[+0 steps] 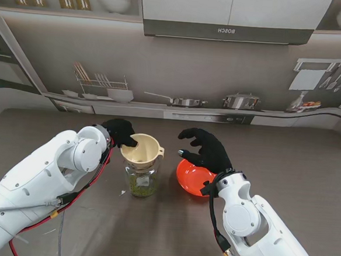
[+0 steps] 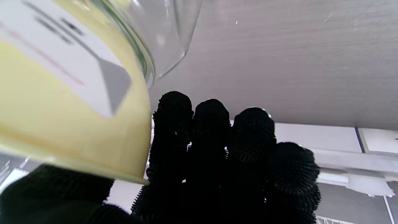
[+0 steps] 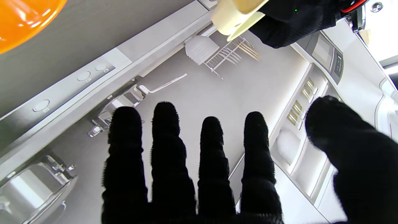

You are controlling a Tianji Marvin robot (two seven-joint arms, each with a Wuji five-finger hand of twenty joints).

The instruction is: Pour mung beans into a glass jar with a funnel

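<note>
A glass jar [image 1: 140, 181] with green mung beans in its bottom stands at the table's middle. A cream funnel [image 1: 142, 149] sits in its mouth. My left hand [image 1: 120, 133] pinches the funnel's left rim, thumb on the inside; the left wrist view shows the funnel's wall [image 2: 62, 118] and the jar's glass [image 2: 168, 37] close beside the fingers [image 2: 214, 149]. An orange bowl [image 1: 193, 177] rests on the table to the jar's right. My right hand [image 1: 207, 151] hovers over its far edge with fingers spread [image 3: 186, 161], holding nothing; the bowl's edge [image 3: 25, 21] shows in the right wrist view.
The grey-brown table [image 1: 285, 165] runs to a printed kitchen backdrop [image 1: 180, 76] at its far edge. A small pale speck [image 1: 122, 192] lies on the table left of the jar. Red and black cables [image 1: 78, 195] hang under my left forearm.
</note>
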